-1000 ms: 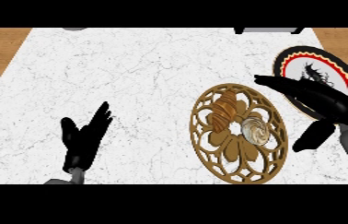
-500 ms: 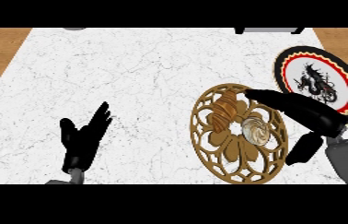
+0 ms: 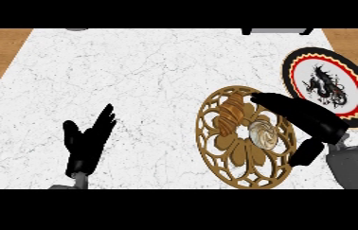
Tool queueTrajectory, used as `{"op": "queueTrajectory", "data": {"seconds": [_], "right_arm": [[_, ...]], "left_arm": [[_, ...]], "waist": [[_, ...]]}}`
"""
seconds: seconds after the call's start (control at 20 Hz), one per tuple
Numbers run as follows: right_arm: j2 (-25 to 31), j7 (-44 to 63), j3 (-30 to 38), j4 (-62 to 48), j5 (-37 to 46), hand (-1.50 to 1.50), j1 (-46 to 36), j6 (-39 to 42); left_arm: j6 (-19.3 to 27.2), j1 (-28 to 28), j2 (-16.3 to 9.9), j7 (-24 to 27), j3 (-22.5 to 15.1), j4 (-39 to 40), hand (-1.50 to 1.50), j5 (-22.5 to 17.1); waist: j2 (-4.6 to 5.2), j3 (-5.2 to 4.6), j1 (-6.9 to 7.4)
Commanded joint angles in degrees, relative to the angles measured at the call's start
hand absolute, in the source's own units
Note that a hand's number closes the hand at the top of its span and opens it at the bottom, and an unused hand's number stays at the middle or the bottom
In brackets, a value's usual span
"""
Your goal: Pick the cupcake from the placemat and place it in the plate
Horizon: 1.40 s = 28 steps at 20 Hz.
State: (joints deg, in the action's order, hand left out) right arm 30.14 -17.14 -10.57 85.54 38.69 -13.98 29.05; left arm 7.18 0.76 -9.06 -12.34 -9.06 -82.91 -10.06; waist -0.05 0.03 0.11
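Bright, even light falls on the marble counter (image 3: 140,82), with only faint soft shadows and no glare.

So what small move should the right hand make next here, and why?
Probably lower and curl the fingers round the cupcake. The right hand is open over the placemat, fingers stretched above the cupcake and thumb on its right, not yet closed on it. A croissant lies close on the left, so the fingers should stay clear of it. The plate waits at the upper right.

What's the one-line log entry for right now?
phase: reaching | right hand: open, over cupcake | cupcake: on placemat | plate: no cupcake | left hand: resting open
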Motion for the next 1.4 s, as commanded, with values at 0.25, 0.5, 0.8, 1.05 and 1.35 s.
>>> {"op": "queueTrajectory", "data": {"seconds": [0.25, 0.5, 0.8, 1.05, 1.35], "right_arm": [[-5.6, -2.6, -0.6, -9.8, 8.5, -1.5, -5.4, -1.3], [-6.3, -5.0, -5.6, -11.3, 15.1, 1.5, -2.7, -5.0], [-6.8, -12.3, -3.0, -15.6, 18.2, 1.5, -3.9, -11.1], [-8.6, -9.4, -1.1, -8.3, 19.2, 1.5, -2.2, -8.7], [-18.2, 19.4, 15.2, -18.0, 18.5, 1.5, -9.1, -21.0]], "left_arm": [[0.0, -0.9, 2.0, -3.5, 0.8, -1.6, 0.0, 2.0], [-3.0, 1.9, 0.9, -1.5, 1.6, -1.5, 0.0, 1.5], [-2.4, 3.9, 2.6, -0.8, 1.4, -3.2, 0.0, 3.2], [-4.3, 2.0, 2.1, 1.1, 4.8, 0.5, 0.0, 2.9], [-4.6, -0.7, 1.9, 0.0, 3.9, 0.6, 0.0, 2.4]], "waist": [[0.08, -0.03, 0.14], [0.1, -0.02, 0.37], [0.05, -0.02, 0.24], [0.02, -0.04, 0.01], [1.09, -0.04, 0.23]]}}
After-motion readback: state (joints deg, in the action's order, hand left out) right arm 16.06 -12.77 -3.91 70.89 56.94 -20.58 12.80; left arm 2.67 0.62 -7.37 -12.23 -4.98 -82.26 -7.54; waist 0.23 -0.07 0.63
